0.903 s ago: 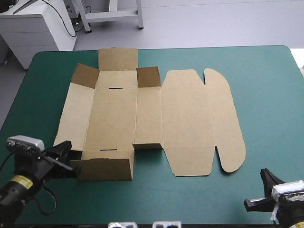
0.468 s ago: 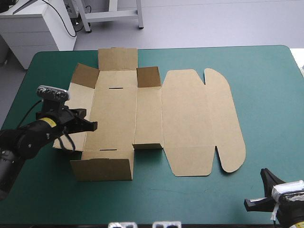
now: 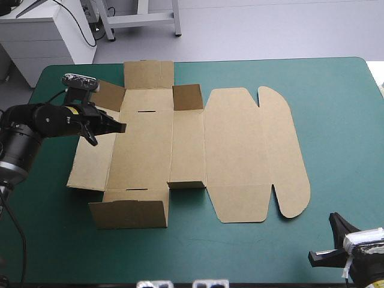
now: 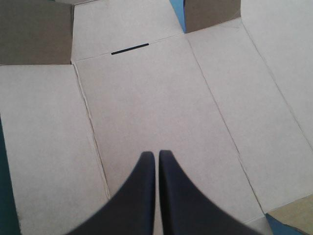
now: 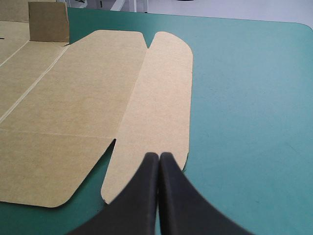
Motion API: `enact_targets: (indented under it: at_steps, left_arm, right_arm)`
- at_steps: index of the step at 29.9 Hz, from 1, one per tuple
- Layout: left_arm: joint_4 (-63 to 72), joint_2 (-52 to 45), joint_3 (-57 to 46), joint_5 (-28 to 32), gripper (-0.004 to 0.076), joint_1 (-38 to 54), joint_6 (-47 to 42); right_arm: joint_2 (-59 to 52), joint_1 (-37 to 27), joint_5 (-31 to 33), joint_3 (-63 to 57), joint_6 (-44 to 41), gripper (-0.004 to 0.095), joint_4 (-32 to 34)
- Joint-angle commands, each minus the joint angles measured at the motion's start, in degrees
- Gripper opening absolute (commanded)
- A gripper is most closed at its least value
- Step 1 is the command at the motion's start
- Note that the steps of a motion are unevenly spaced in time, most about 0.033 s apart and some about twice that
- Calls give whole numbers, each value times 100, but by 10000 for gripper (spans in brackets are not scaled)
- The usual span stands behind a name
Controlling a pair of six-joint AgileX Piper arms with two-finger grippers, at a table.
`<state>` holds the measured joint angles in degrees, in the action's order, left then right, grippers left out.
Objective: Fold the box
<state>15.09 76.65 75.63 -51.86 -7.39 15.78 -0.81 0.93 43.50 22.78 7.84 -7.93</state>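
Under the left gripper [image 4: 156, 154], its two black fingers clenched into one pointed arch on nothing, lies the brown box [image 3: 240, 150]. It is one matte cut board sheet, creased into panels with two narrow slots, spread on the teal-green bench [image 3: 336, 120]. Its round-cornered lid flap lies just ahead of the right gripper [image 5: 159, 155], likewise clenched empty.

Robotics lab, looks like – a test bench, not a home or shop.
Table [image 3: 336, 120] w/ teal-green cover fills the floor space, left arm [image 3: 36, 123] out over it, right arm [image 3: 360, 252] at the near corner; beyond the far edge there's bare grey floor [image 3: 270, 30], a white drawer cabinet [image 3: 42, 37] w/ a black cable [image 3: 88, 36] draped on it, and pale metal stand legs [image 3: 141, 20].
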Motion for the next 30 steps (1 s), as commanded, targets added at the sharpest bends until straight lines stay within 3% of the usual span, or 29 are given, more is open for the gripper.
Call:
enact_targets:
  at_steps: [1, 10, 15, 24, 30]
  left_arm:
    - [695, 114, 496, -415, 15, 526, 470]
    - [1949, 362, 527, -1739, 15, 2630, 1330]
    - [2238, 456, 465, -1794, 15, 3434, 1330]
    - [2493, 1076, 465, -1998, 15, 3596, 2150]
    - [3459, 1778, 465, -2012, 15, 3596, 2344]
  right_arm:
    - [-123, 19, -447, 116, 23, -20, -52]
    - [-123, 19, -447, 116, 23, -20, -52]
    - [-123, 22, -447, 116, 23, -20, -52]
    - [-123, 44, -447, 116, 23, -20, -52]
    - [-123, 44, -447, 116, 23, -20, -52]
